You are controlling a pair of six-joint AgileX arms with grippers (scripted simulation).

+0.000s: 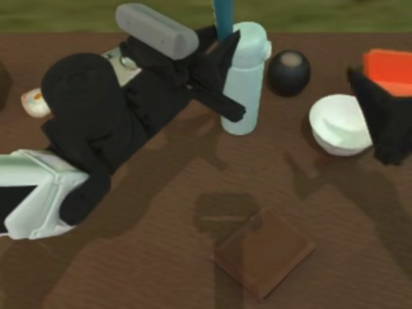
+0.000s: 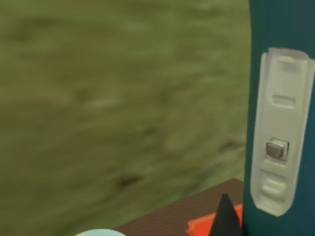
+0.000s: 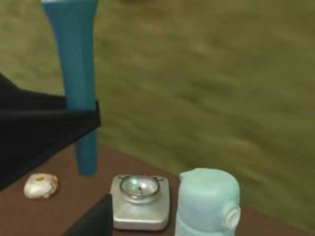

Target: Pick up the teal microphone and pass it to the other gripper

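Far desk edge: left gripper [image 1: 222, 77], black two-fingered, is clamped on slim teal microphone [image 1: 223, 18]
Right wrist view only: fingers [image 3: 74, 120] pinch handle; silver scale [image 3: 140, 201]
Right edge: right gripper [image 1: 380, 116], opening unclear
White bowl [image 1: 339, 123]: contents unclear

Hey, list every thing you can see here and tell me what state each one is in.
Teal microphone: upright, gripped by the left gripper.
Pale-mint bottle: standing, capped.
White bowl: upright.
Dark ball: resting on the table.
Brown pad: lying flat.
Right gripper: at the table's right side.
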